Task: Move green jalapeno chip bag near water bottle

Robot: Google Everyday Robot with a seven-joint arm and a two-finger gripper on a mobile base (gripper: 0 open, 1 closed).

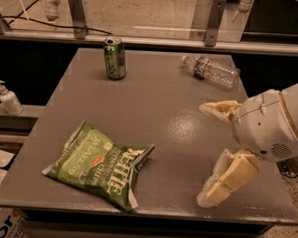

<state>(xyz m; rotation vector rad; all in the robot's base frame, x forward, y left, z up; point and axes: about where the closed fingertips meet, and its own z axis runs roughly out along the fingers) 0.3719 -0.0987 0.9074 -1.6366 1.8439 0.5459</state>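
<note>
My gripper (203,153) hangs over the bench (160,101), fingers wide apart, empty; green jalapeno chip bag (99,163) lies flat well left of them, water bottle (211,70) just beyond them; risk: slick foil slipping from a shallow pinch, or my sweep rolling the bottle.

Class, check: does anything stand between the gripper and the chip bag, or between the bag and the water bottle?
Nothing visible does. Bare table separates the open gripper, at right, from the chip bag, and the bag from the water bottle. The soda can stands aside.
</note>
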